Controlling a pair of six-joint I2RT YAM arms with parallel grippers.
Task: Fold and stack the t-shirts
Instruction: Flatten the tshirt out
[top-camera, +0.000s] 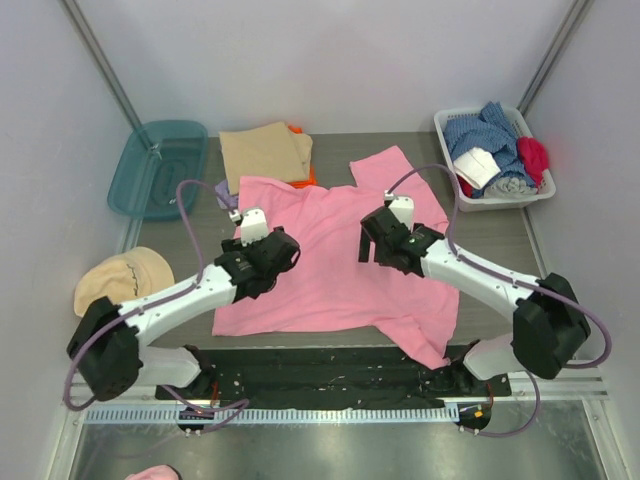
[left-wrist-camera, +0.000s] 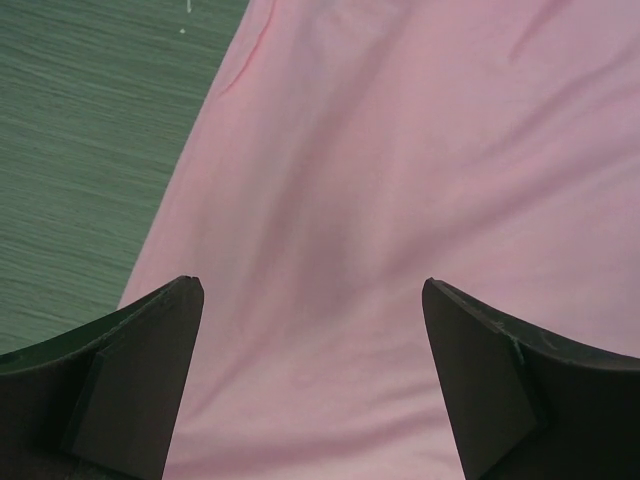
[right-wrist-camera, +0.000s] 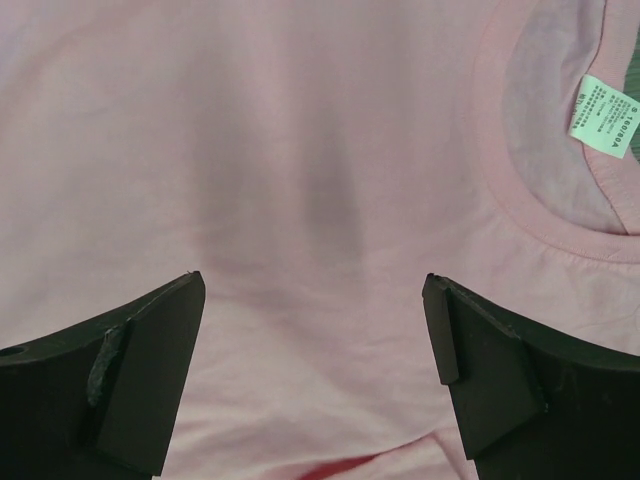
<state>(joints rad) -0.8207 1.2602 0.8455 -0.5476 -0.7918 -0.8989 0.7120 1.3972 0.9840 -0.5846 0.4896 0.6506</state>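
Note:
A bright pink t-shirt (top-camera: 330, 270) lies spread flat in the middle of the table, one sleeve reaching toward the back. Both grippers hover just above it, open and holding nothing. My left gripper (top-camera: 258, 248) is over the shirt's left side; in the left wrist view the pink cloth (left-wrist-camera: 400, 150) fills the space under the gripper (left-wrist-camera: 312, 285), with its edge against the table. My right gripper (top-camera: 388, 238) (right-wrist-camera: 314, 280) is over the chest, near the collar and its white label (right-wrist-camera: 603, 117). A folded tan shirt (top-camera: 265, 152) rests on an orange one (top-camera: 305, 180) at the back.
A white basket (top-camera: 500, 200) with blue, white and red laundry stands at the back right. A teal tub (top-camera: 158, 168) sits at the back left. A round tan cap (top-camera: 125, 278) lies at the left edge, beside my left arm.

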